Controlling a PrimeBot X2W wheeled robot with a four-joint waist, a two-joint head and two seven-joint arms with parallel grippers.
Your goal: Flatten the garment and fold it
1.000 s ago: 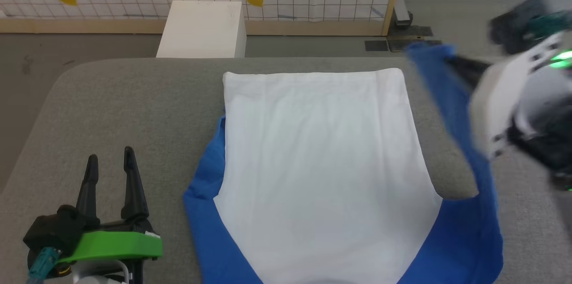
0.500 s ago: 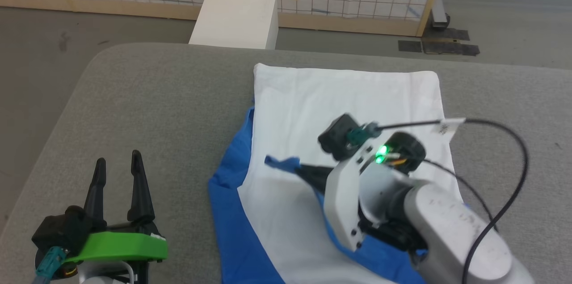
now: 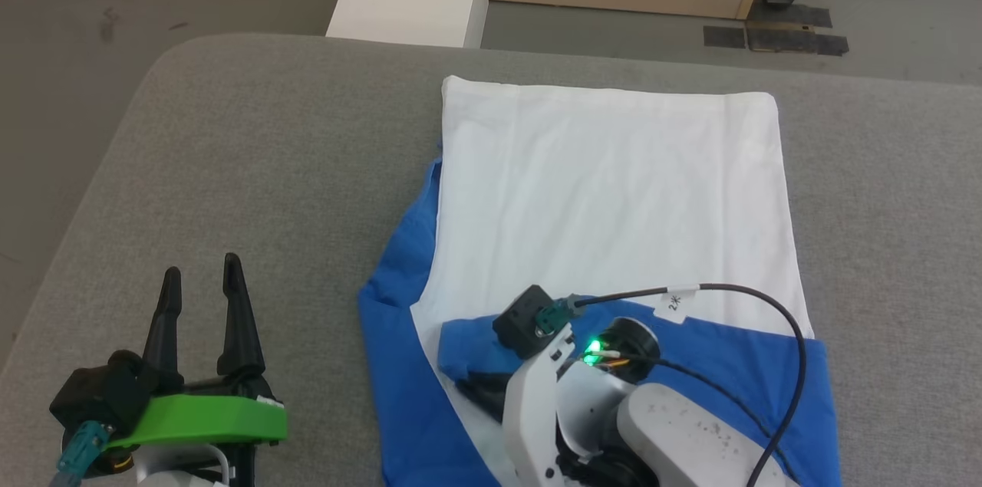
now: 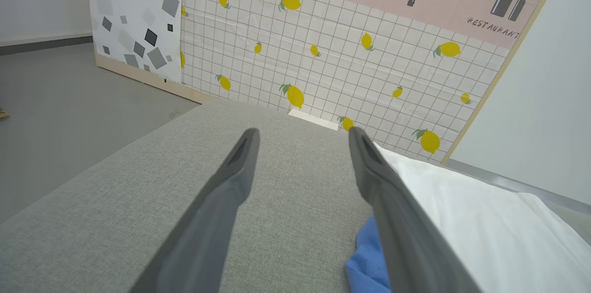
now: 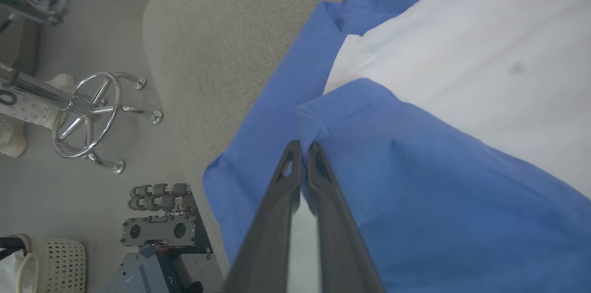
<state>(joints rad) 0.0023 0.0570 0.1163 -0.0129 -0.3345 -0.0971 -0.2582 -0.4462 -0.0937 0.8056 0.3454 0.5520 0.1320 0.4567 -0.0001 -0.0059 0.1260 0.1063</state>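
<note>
The right pincer (image 5: 302, 145) was closed on the blue sleeve (image 5: 438, 182) of the shirt (image 3: 614, 188), laid across its white body — the left pincer (image 3: 200, 266) stood wide beside it.

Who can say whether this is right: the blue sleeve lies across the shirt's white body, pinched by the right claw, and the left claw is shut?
Wrong in one respect: the left claw is open, jaws well apart, as the left wrist view shows. The blue sleeve does lie across the white body, pinched by the right claw.
</note>
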